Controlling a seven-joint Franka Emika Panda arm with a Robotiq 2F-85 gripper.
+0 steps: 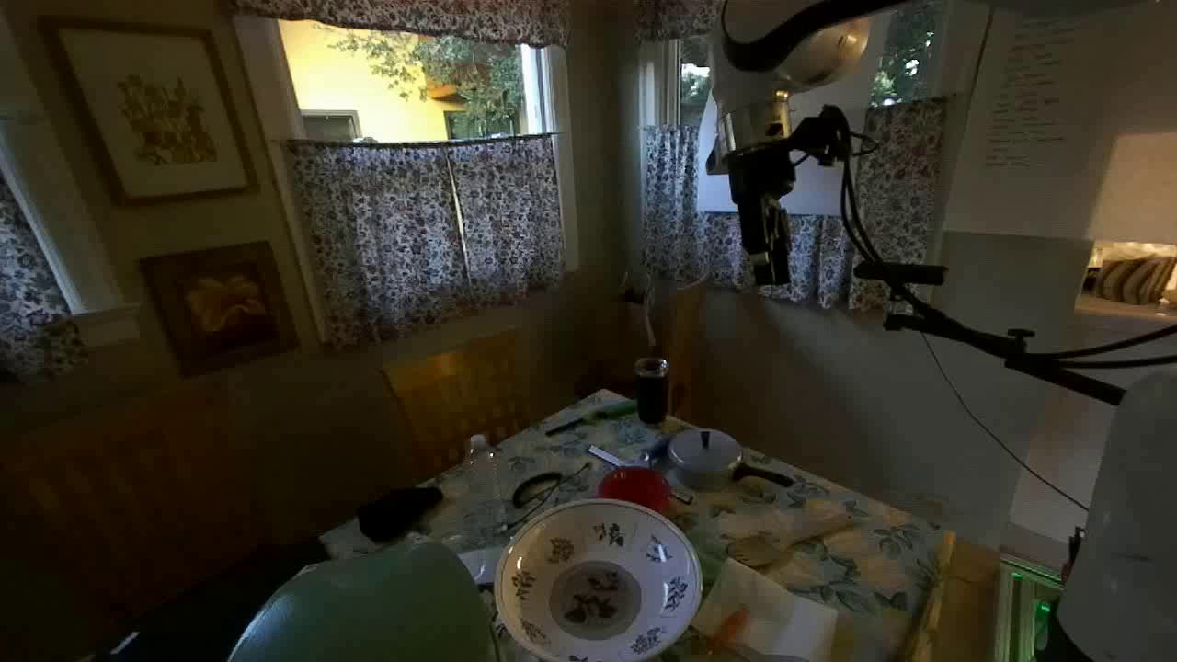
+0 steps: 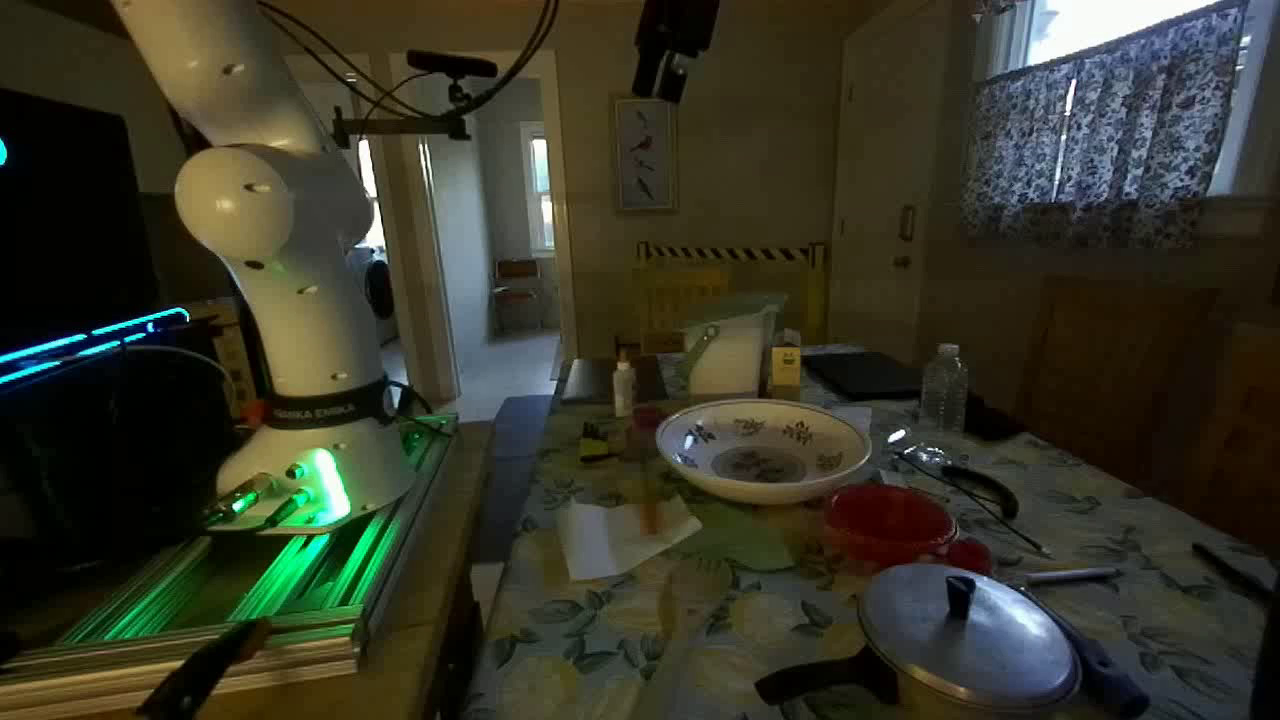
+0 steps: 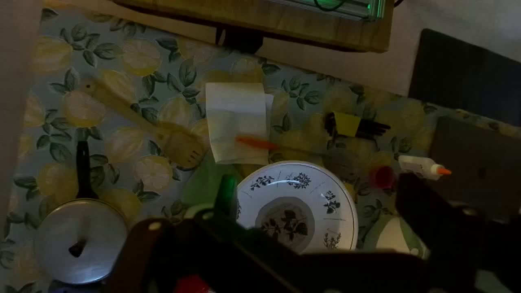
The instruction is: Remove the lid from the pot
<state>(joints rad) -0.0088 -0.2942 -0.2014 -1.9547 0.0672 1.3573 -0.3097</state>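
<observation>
The pot (image 1: pixel 710 474) stands on the flowered tablecloth near the table corner, with a long dark handle (image 2: pixel 830 676). Its silver lid (image 2: pixel 1000 650) sits on top, with a dark upright knob (image 2: pixel 960 597). In the wrist view the lid (image 3: pixel 97 228) is at the lower left, and the pot's handle (image 3: pixel 83 171) points up the picture. My gripper (image 1: pixel 772 271) hangs high above the table, well apart from the pot; it also shows at the top of an exterior view (image 2: pixel 658 88). In the wrist view its fingers (image 3: pixel 317 193) are wide apart with nothing held between them.
A red bowl (image 2: pixel 890 525) stands close beside the pot, and a large patterned bowl (image 2: pixel 690 478) is beyond it. A wooden spatula (image 3: pixel 179 142), a paper (image 3: pixel 236 118), a clear bottle (image 2: pixel 943 390), a glue bottle (image 2: pixel 624 388) and a dark jar (image 1: pixel 652 395) are also on the table.
</observation>
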